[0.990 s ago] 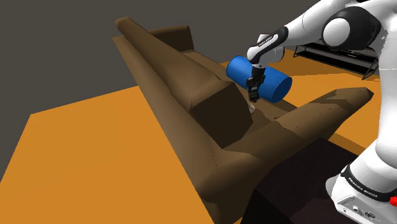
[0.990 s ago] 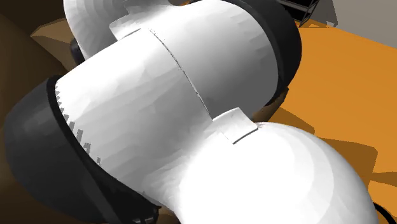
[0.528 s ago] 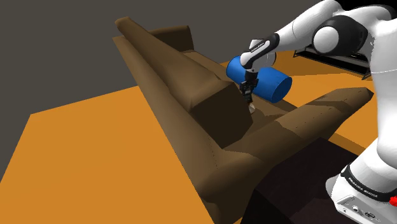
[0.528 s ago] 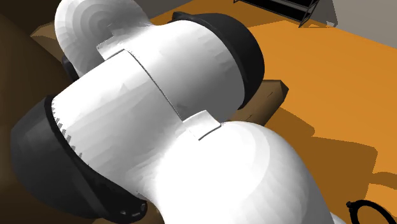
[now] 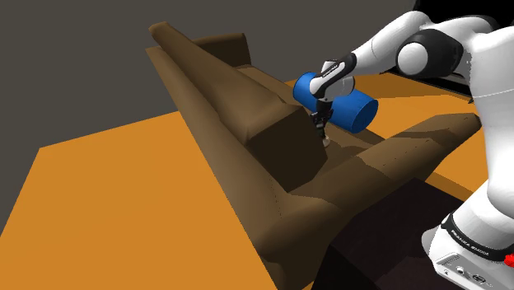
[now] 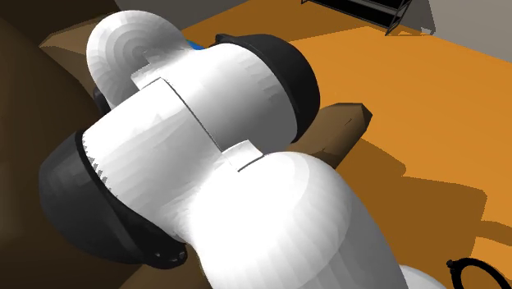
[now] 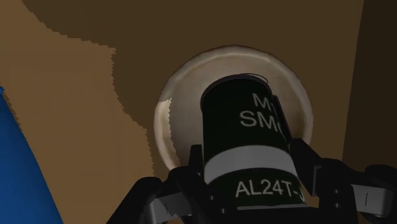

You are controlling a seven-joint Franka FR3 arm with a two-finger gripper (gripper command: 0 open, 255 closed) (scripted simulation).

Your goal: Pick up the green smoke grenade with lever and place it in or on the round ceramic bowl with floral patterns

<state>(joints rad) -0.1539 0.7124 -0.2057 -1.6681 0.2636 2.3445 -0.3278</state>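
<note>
The smoke grenade (image 7: 254,140), a dark can with a pale band, is clasped between the fingers of the gripper (image 7: 251,164) and hangs over the pale round bowl (image 7: 167,121) on the brown sofa (image 7: 83,95) seat. Released too high or off-centre, it could strike the rim, tip the bowl, or roll out toward the blue bolster (image 7: 16,172)
</note>
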